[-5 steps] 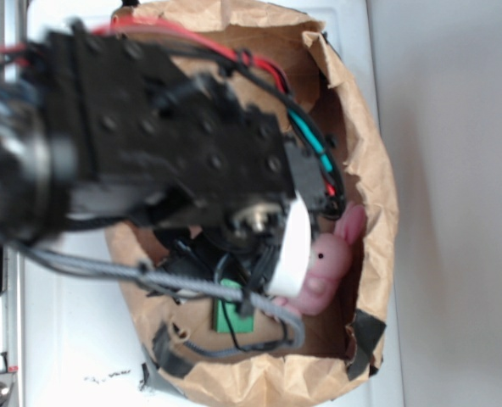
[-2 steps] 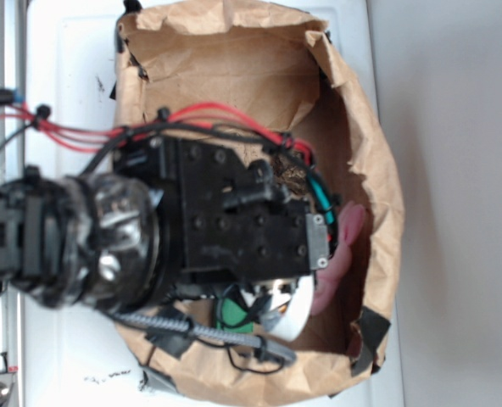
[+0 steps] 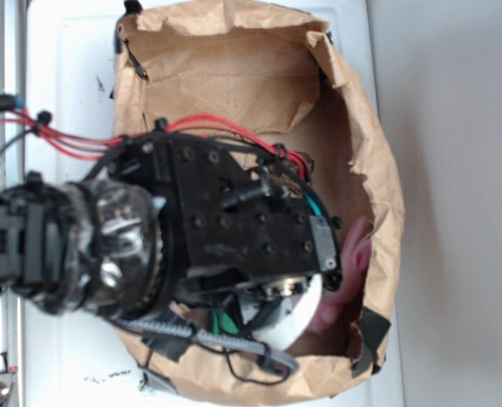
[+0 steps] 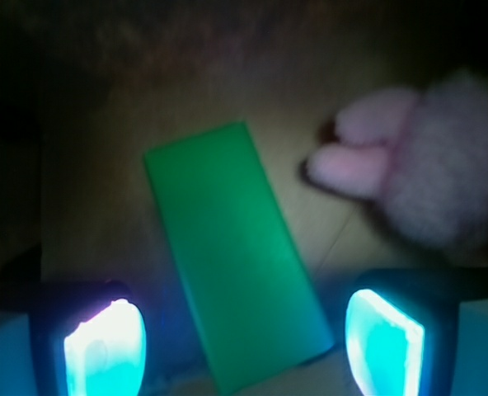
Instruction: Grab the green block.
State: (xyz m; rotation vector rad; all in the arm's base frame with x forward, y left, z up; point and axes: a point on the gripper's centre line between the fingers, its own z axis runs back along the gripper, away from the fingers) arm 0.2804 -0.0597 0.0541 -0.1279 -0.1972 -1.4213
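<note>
White counter (image 3: 73, 68) with a torn brown paper bag (image 3: 234, 76) lying open on it; the arm reaches down into the bag.

Jaws: wide open, holding nothing. In the wrist view the gripper (image 4: 244, 342) shows both fingertips (image 4: 105, 346) glowing cyan at the bottom corners, well apart, with the green block (image 4: 232, 260) lying between them. Neither pad touches it.

Green block: flat, plain bright green, rectangular, clearly longer than wide, clean straight edges. It lies flat on the bag floor, skewed so its long axis runs from upper left to lower right of the wrist view; the near end sits between the fingertips, closer to the right one.

Pink bunny (image 4: 429, 169) lies up and right of the block, near but apart, blurred.

Exterior view: the arm's black body hides most of the bag floor; only a sliver of green (image 3: 225, 322) shows under it, with the bunny's pink (image 3: 353, 263) by the right wall.
</note>
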